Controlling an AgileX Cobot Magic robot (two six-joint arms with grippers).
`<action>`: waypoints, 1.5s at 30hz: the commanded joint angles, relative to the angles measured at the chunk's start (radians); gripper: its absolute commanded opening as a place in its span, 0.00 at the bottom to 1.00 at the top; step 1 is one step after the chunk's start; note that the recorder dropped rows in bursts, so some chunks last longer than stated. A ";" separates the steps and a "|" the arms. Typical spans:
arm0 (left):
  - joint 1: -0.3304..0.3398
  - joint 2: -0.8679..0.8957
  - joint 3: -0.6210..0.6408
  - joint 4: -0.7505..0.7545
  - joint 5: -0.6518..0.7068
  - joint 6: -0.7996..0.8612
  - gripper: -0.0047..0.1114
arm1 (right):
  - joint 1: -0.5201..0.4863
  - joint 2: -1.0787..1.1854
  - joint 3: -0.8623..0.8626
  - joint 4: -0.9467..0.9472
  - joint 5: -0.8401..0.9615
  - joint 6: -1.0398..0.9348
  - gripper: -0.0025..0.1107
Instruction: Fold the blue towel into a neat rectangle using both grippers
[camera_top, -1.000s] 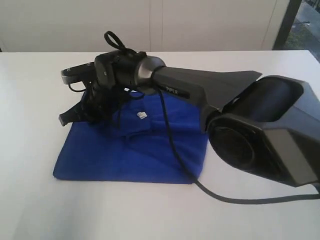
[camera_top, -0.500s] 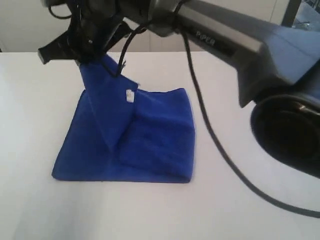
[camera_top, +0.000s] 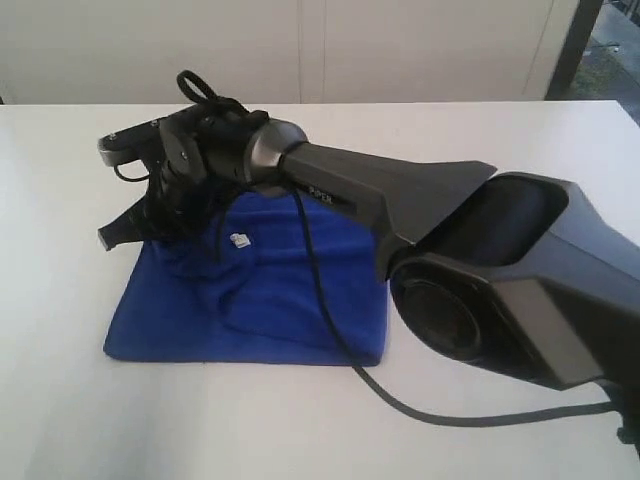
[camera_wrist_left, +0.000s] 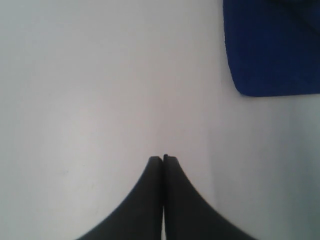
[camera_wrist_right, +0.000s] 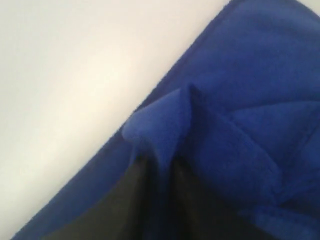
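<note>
Desk (camera_top: 80, 420): white, bare on the near side of the cloth.
Right arm (camera_top: 500, 290): bulky black housing nearest the camera; it reaches across the middle to the cloth's far left part.
Blue towel (camera_top: 250, 310): lies under the right jaws as a layered, roughly rectangular pad. The top layer is rumpled, and the white label (camera_top: 240, 240) shows just beside those jaws.
Right jaws: nearly together and low on the cloth, pinching a raised ridge of towel.
Left jaws: pressed shut and empty over bare desk, with a towel corner off to one side, apart.
Background: pale cabinet doors (camera_top: 300, 50).
Done: main folds appear made.
Left: probably release the ridge, flatten it and square the edges.
</note>
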 joint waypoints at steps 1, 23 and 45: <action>0.005 -0.007 0.006 -0.001 0.005 -0.001 0.04 | 0.001 -0.039 -0.043 0.029 0.045 -0.002 0.40; 0.005 -0.007 0.006 -0.001 0.005 -0.001 0.04 | -0.242 -0.106 0.055 0.017 0.436 -0.750 0.44; 0.005 -0.007 0.006 -0.001 0.005 -0.001 0.04 | -0.343 0.037 0.100 -0.117 0.436 0.097 0.57</action>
